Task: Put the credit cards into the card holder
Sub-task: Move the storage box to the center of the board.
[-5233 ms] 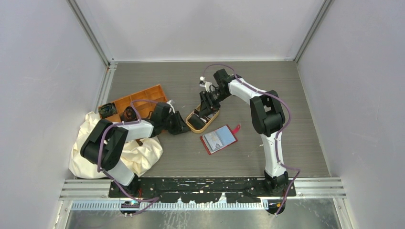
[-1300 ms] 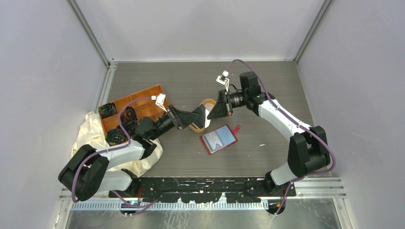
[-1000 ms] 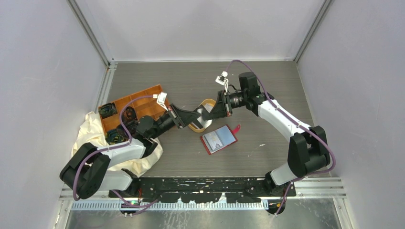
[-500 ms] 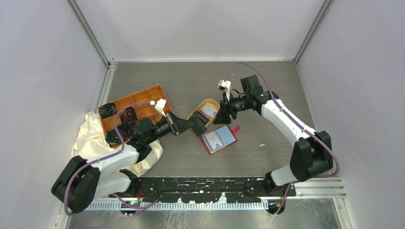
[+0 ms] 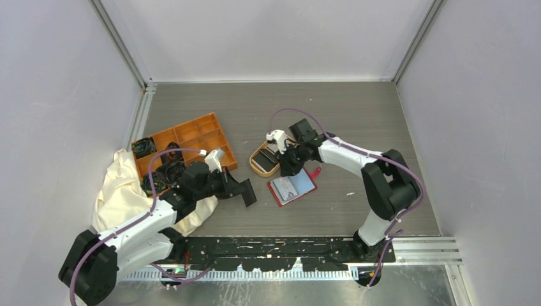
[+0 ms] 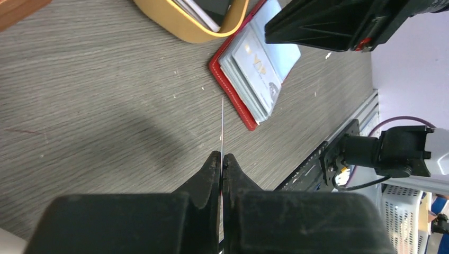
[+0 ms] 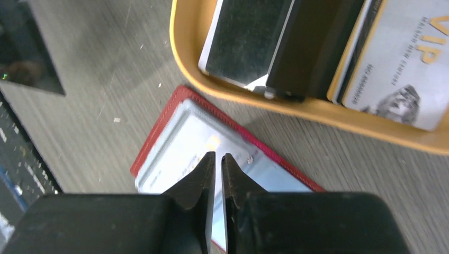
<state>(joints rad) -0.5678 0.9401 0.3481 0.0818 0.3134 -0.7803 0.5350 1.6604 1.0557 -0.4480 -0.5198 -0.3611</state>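
Observation:
The red card holder [image 5: 292, 187] lies open on the table, grey-clear sleeves up, with a pale card in its top sleeve [image 6: 259, 69]. My left gripper [image 5: 245, 193] hovers left of it, shut on a thin dark credit card, which shows edge-on [image 6: 222, 119] in the left wrist view past the fingertips [image 6: 221, 153]. My right gripper [image 5: 287, 169] hangs over the holder's far-left end [image 7: 174, 137]; its jaws [image 7: 218, 155] stand a narrow slit apart with nothing between them. More credit cards, dark [image 7: 249, 37] and pale [image 7: 402, 58], stand in the oval tan dish [image 5: 256, 167].
An orange compartment tray [image 5: 191, 137] with dark items sits at the left. A cream cloth [image 5: 118, 185] is bunched under the left arm. The black base rail [image 5: 268, 245] runs along the near edge.
The two grippers met over the dish a second ago. The right one let go of the card and dropped over the holder; the left arm drew back near-left with the card.

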